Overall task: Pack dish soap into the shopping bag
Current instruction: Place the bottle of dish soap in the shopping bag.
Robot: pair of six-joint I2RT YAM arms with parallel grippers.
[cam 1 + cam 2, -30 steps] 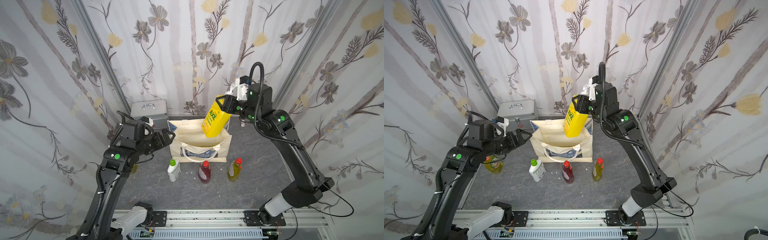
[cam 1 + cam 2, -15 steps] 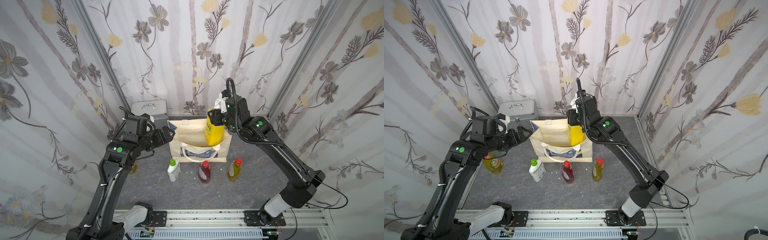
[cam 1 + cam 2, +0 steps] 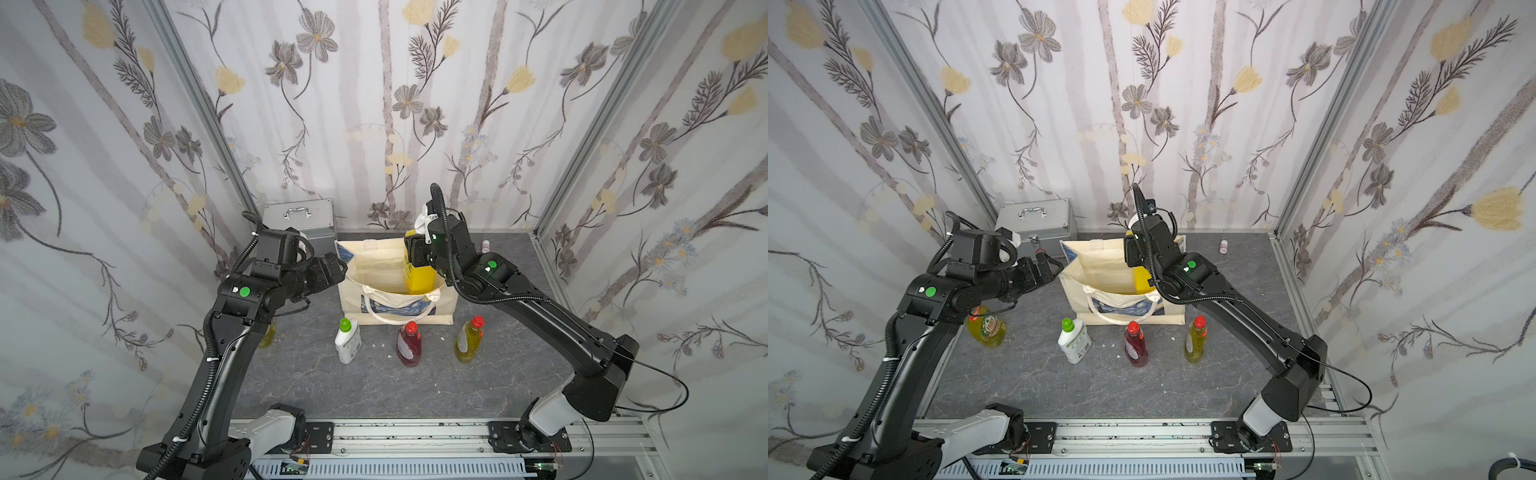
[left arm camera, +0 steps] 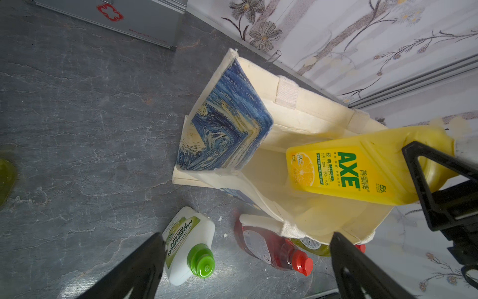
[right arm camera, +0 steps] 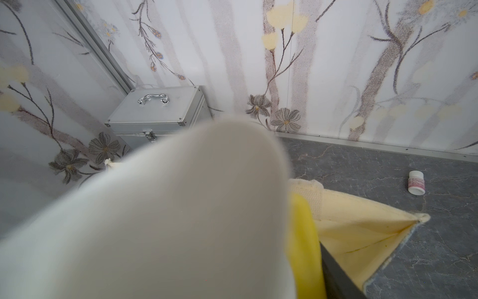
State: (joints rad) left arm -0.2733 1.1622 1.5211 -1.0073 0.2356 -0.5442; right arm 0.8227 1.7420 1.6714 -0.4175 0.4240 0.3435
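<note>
Five dish-soap bottles are being counted. One, a big opaque yellow plastic bottle (image 3: 417, 278) with a white pump, is being pinched near its neck by the right gripper (image 3: 415, 253). Its lower body is being held inside the cream canvas shopping bag (image 3: 365, 270), which has a blue-and-yellow swirl print outside. The bottle is at the end nearer the right arm, pump above the rim.

Three are being left upright in a row on the grey stone-look tabletop (image 3: 374, 386), just in front of the bag:
- one white green-capped bottle (image 3: 347, 343)
- one red-liquid red-capped bottle (image 3: 408, 347)
- one yellow-green red-capped bottle (image 3: 468, 340)

A second yellow-green bottle (image 3: 987, 328) is being partly hidden under the left arm. The left gripper (image 3: 1049, 266) is being held spread wide, empty, just beside the bag's other end. One silver metal case (image 3: 299, 220) and one small white jar (image 3: 1224, 246) are being noted by the back wall.
</note>
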